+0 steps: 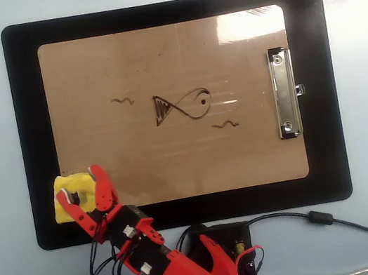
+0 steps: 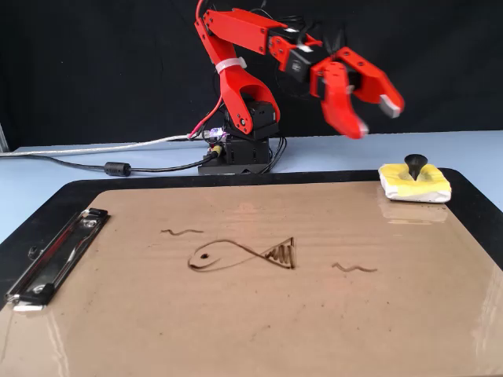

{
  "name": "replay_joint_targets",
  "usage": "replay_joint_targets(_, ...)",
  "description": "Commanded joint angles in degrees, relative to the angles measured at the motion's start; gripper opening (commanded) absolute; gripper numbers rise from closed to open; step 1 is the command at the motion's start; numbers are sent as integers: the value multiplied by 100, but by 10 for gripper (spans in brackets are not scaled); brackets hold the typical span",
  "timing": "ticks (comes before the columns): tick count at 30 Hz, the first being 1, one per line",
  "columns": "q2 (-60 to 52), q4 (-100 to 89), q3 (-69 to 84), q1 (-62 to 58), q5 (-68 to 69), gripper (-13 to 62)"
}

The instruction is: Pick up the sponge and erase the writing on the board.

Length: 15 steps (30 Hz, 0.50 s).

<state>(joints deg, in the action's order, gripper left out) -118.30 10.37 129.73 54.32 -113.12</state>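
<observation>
The yellow sponge [image 1: 59,211] with its black knob lies at the board's lower left corner in the overhead view, and far right [image 2: 415,183] in the fixed view. The tan board [image 1: 155,57] [image 2: 236,330] carries the writing, a small fish [image 1: 182,106] [image 2: 240,255] and two squiggles. My red gripper [image 1: 76,182] [image 2: 376,119] is open and empty. It hangs in the air above the board's edge, a little left of the sponge in the fixed view. From overhead its fingers overlap the sponge.
A black mat [image 1: 34,135] [image 2: 479,204] lies under the board. The silver clip [image 1: 284,93] [image 2: 51,255] sits at the board's short side away from the sponge. The arm's base [image 2: 244,149] and cables [image 1: 342,223] [image 2: 110,167] lie beyond the mat.
</observation>
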Motion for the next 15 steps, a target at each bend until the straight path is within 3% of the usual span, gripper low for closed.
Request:
replay_joint_targets(1, 527, -835, -422, 325, -158, 339)
replay_joint_targets(6, 1854, -1318, -1266, 747, -176, 341)
replay_joint_targets(15, 1890, -1336, -650, 809, 527, 336)
